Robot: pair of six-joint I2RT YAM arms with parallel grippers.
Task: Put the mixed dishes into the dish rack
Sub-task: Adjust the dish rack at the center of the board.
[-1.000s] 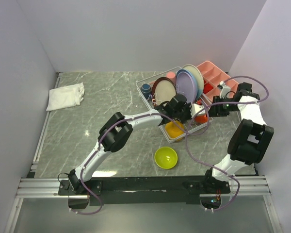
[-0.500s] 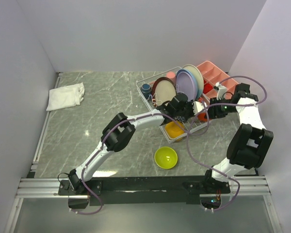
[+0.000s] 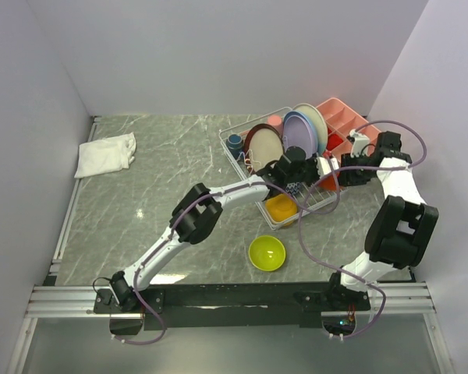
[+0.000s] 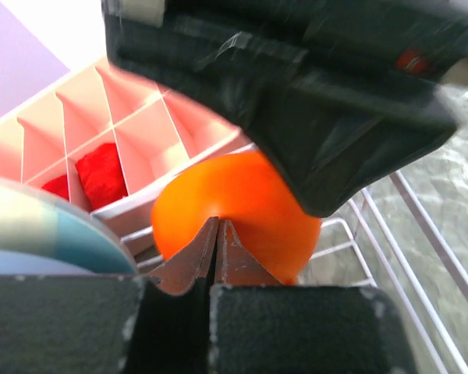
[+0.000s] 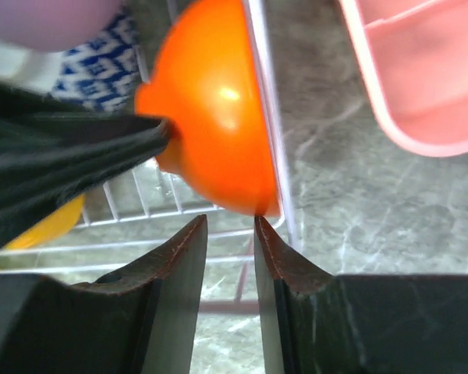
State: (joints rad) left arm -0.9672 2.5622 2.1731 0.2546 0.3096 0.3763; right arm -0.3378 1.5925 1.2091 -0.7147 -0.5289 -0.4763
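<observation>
The red-orange bowl (image 3: 327,184) (image 5: 210,117) (image 4: 242,206) stands on its edge inside the dish rack (image 3: 308,212), against the rack's right wall (image 5: 261,93). My right gripper (image 5: 228,226) (image 3: 337,176) is open; the bowl's rim just meets one fingertip (image 5: 257,224), with nothing between the jaws. My left gripper (image 4: 217,227) (image 3: 303,176) is shut, its tips pressed on the bowl's outer side. The rack also holds an orange-yellow bowl (image 3: 281,207), upright plates (image 3: 264,144) and a navy cup (image 3: 234,142). A lime bowl (image 3: 267,252) sits on the table.
A pink compartment tray (image 3: 345,125) (image 4: 101,125) (image 5: 421,70) lies just right of the rack, with red items inside. A blue-patterned dish (image 5: 101,66) sits in the rack by the left fingers. A white folded cloth (image 3: 105,153) lies far left.
The left gripper and the red-orange bowl have shifted slightly toward the back along the rack's right side. Neither gripper's jaws have changed.
</observation>
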